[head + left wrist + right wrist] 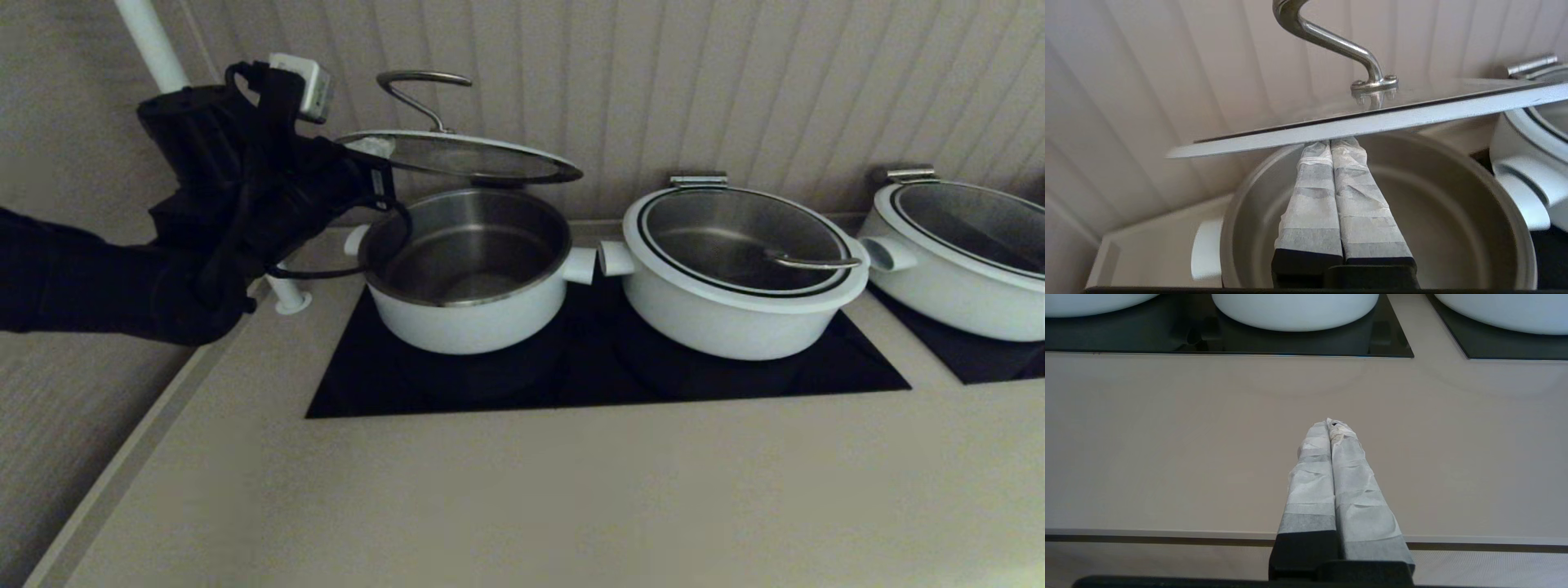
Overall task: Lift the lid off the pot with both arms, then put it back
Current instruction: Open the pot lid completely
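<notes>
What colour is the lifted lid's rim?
White, with a black inner ring, on the lid; clearest in the left wrist view.

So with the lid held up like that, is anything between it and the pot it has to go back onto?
Only the left gripper's fingers. The lid hangs tilted above the open pot, propped from underneath by the shut fingers of the left gripper. The pot looks empty. The right gripper hovers over bare counter, away from both.
</notes>
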Controlling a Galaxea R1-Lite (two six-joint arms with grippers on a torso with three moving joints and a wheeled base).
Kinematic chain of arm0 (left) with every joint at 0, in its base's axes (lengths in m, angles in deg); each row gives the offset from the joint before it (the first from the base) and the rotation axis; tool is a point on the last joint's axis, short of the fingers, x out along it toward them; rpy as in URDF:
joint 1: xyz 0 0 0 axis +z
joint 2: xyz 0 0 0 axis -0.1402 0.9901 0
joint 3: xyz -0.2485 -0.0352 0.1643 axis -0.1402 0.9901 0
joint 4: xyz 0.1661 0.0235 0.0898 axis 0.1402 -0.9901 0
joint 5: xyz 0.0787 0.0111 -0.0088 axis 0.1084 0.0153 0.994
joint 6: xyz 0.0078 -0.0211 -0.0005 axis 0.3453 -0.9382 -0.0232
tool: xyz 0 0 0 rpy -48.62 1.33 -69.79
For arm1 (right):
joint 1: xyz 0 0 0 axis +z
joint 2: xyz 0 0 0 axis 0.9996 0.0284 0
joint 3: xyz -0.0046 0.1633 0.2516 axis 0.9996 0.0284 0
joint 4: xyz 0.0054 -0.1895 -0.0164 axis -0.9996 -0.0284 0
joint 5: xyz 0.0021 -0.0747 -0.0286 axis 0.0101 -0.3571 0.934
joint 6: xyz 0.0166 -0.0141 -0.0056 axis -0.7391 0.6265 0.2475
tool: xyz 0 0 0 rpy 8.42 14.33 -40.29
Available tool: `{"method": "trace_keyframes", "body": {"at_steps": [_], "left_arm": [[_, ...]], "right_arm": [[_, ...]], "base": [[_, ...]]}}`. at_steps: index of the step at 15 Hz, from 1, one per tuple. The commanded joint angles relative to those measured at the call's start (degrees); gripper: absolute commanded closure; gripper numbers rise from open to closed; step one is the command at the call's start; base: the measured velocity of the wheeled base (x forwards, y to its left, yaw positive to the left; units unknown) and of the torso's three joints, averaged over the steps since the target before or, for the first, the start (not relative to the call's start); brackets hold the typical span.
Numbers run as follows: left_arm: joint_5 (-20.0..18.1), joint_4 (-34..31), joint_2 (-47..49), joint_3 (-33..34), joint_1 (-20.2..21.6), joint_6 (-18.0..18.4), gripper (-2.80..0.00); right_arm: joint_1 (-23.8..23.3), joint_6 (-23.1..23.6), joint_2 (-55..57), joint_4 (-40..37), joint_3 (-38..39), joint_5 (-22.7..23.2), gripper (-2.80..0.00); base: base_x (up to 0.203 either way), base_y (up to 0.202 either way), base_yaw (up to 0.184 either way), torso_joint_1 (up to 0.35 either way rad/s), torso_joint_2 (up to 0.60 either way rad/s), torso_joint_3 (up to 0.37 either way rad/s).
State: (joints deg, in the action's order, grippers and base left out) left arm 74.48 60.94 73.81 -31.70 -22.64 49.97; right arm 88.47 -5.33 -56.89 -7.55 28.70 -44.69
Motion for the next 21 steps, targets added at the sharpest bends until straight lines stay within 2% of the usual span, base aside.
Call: {"method": "trace_keyframes", "body": {"at_steps": [1,9,21], "left_arm": [[-0.04,0.24,2.18,-2.20,-0.01,0.06,0.00],[-0.10,-0.20,6.22,-11.18,-0.01,0.06,0.00],[-0.13,-0.20,7.20,-17.26,-0.01,1.56,0.00]], "right_arm": [[0.02,0.05,-0.02,0.01,0.00,0.04,0.00],[0.04,0.04,0.06,0.01,0.00,0.04,0.00],[-0.01,0.04,-0.02,0.01,0.00,0.04,0.00]], "base": [[0.000,0.000,0.000,0.000,0.00,0.000],[0.000,0.000,0.000,0.000,0.00,0.000],[0.000,0.000,0.000,0.000,0.00,0.000]]}}
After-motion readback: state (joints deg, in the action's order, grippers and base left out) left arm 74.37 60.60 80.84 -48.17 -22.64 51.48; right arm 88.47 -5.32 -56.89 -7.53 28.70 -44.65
